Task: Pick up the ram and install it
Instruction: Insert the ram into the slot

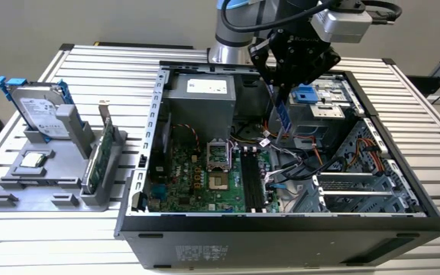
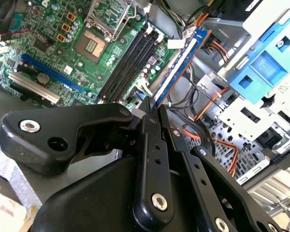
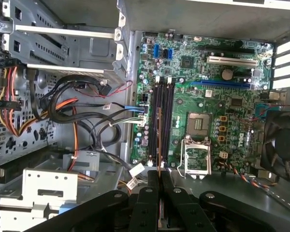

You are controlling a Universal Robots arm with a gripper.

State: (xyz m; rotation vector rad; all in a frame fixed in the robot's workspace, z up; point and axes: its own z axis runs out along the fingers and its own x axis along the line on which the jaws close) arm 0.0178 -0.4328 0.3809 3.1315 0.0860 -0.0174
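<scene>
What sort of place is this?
Probably a robotics lab bench for computer assembly: an open PC case sits on a slatted table, a hard drive rests on a grey stand, and the gripper holds the ram.

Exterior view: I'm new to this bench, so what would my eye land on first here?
The black tool, shut on the ram, hangs over the open computer case, above the green motherboard and its black slots. At the exterior view's left, a hard drive and a green card stand in a grey rack.
</scene>
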